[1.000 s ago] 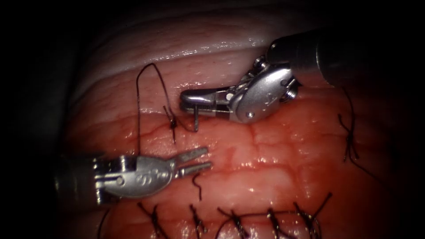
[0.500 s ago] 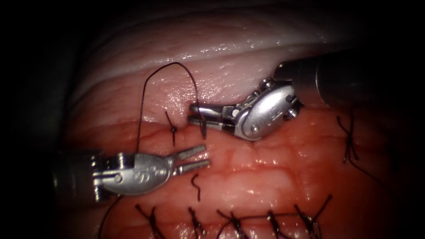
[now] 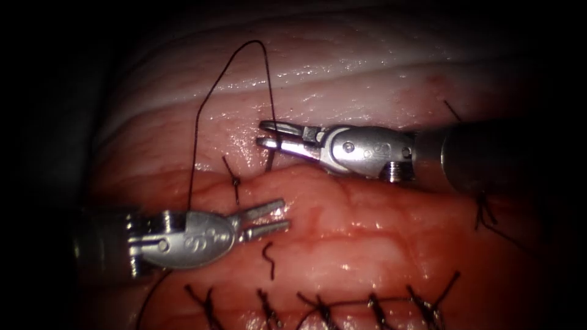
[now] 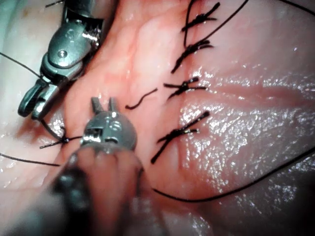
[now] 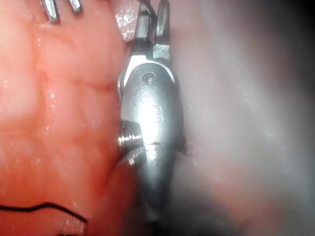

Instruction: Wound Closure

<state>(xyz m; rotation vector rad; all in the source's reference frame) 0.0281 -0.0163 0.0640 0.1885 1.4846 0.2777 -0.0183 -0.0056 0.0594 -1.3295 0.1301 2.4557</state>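
My right tool (image 3: 264,134) comes in level from the right, its jaws shut on the dark curved needle (image 3: 269,161). The needle hangs from the jaws down to the fold of the tissue (image 3: 367,238). I cannot tell whether its tip is in the tissue. Thread (image 3: 211,98) rises from those jaws in a tall loop and drops behind my left tool (image 3: 284,215). That tool lies lower left, open and holding nothing. A tied stitch (image 3: 235,181) sits on the fold between the tools. The left wrist view has the left tool (image 4: 104,104) and the right tool (image 4: 30,104).
A loose curl of cut thread (image 3: 269,260) lies just below the left tool's tips. Several tied stitches (image 3: 321,305) run along the bottom of the tissue, and one more knot (image 3: 484,212) sits at the right. Red fluid wets the tissue.
The right tool has swung level and risen a little with the needle, and the thread loop above it has grown taller. The left tool has stayed put.
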